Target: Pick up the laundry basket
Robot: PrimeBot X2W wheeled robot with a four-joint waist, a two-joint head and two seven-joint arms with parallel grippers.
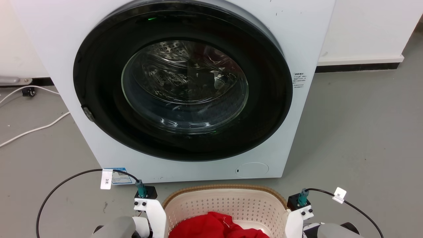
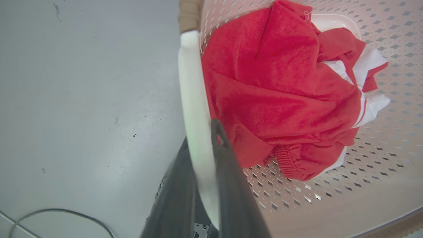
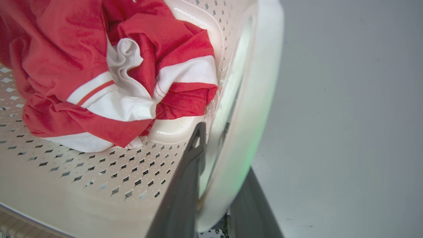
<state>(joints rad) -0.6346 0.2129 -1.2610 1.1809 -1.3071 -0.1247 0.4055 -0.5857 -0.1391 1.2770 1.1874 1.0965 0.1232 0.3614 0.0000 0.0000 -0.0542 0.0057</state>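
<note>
Head view, cream perforated laundry basket [image 1: 224, 205], brown woven rim [image 1: 224, 187]

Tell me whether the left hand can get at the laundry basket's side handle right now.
Yes, it looks so: the left hand has the white handle of the laundry basket between its two dark fingers, apparently closed on it. The red clothes lie inside, clear of the grip.
</note>
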